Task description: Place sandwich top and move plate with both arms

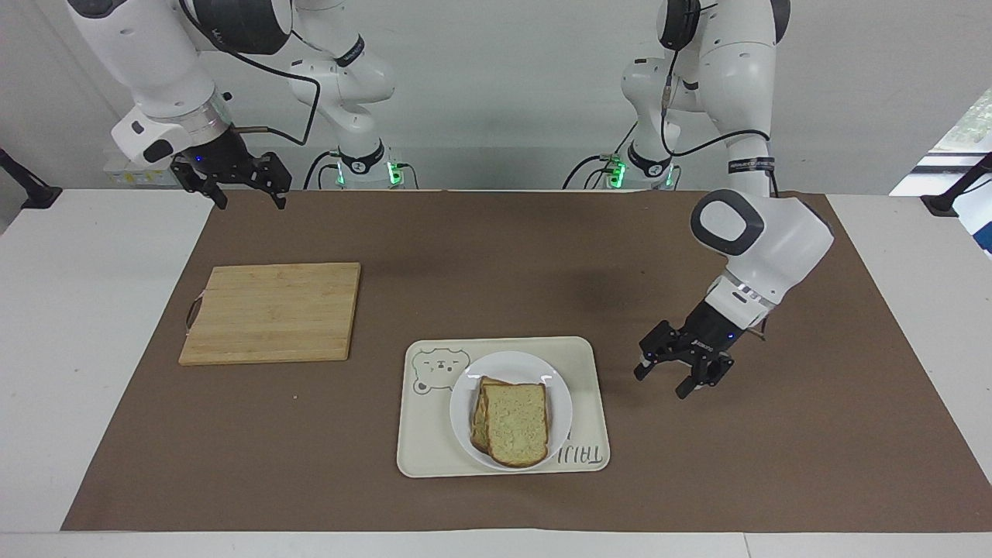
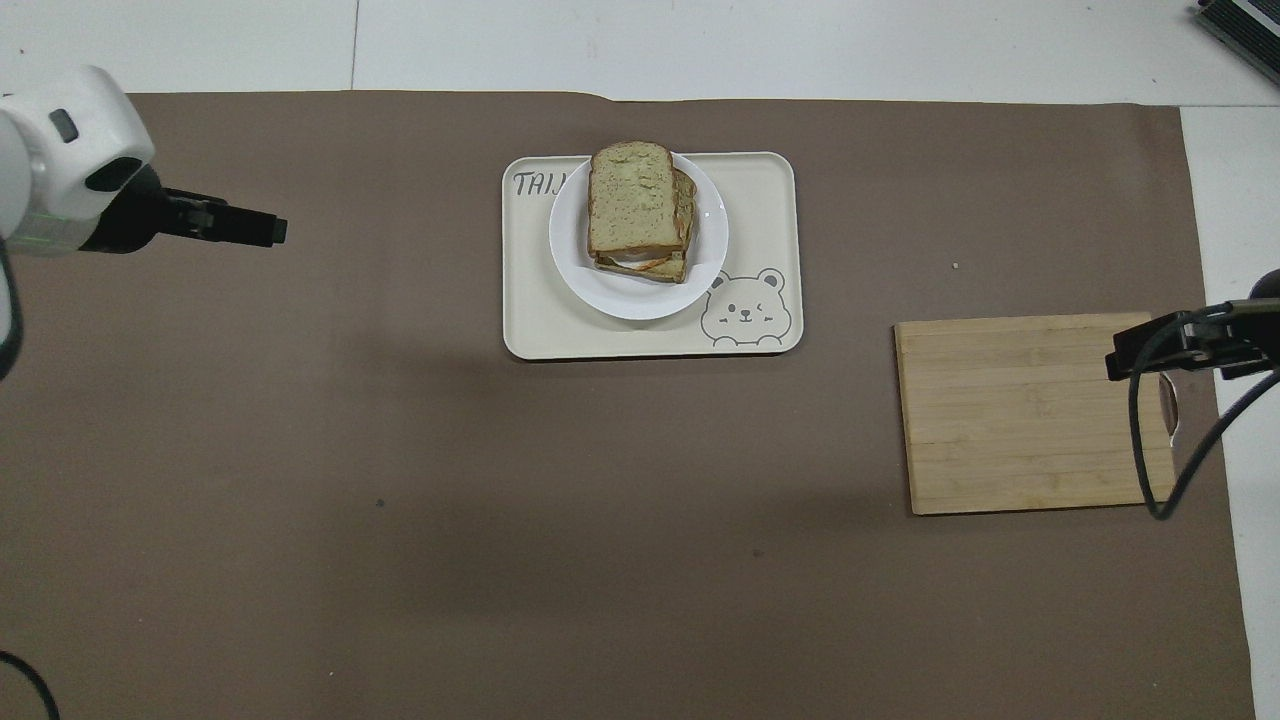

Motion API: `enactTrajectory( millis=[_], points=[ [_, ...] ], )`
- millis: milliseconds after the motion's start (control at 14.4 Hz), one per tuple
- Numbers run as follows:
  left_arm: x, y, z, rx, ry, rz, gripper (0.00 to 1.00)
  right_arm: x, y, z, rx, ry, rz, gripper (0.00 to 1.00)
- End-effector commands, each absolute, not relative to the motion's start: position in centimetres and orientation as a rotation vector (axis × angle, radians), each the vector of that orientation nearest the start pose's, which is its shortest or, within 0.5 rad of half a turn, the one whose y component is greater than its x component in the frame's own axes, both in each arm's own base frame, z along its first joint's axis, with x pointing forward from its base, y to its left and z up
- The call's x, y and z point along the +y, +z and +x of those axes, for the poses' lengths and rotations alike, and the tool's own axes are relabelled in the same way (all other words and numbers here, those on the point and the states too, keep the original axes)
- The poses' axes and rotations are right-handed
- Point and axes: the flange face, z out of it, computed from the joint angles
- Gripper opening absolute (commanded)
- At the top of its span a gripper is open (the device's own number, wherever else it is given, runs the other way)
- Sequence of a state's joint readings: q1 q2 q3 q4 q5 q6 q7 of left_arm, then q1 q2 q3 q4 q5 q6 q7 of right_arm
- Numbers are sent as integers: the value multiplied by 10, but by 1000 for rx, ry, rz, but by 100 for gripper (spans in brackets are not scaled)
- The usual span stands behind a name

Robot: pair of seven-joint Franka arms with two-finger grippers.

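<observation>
Left gripper hangs with fingers spread and empty over the brown mat, toward the left arm's end of the desk, apart from the tray. Right gripper waits, open and empty, above the desk's corner by the right arm's base. The sandwich top lies on the stack on the plate, so placing looks done; next, the left gripper only has to draw back further.
</observation>
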State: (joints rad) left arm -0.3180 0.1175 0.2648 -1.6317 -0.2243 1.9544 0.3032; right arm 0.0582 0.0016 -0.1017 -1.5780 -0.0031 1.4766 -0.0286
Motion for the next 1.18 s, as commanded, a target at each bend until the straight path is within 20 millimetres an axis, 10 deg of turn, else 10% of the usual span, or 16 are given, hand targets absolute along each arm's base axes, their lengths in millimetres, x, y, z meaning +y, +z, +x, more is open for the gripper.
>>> enactTrajectory(
  millis=[0,556,1111],
  points=[
    [-33,627,592,490,-310,-3155,100,-23,615,547,44,147,-3117,100],
    [-12,695,530,506,-226,-3111,100,-23,614,547,44,150,-3117,100],
    [-24,688,521,521,-122,-3109,100,-23,615,547,44,147,-3117,100]
  ],
)
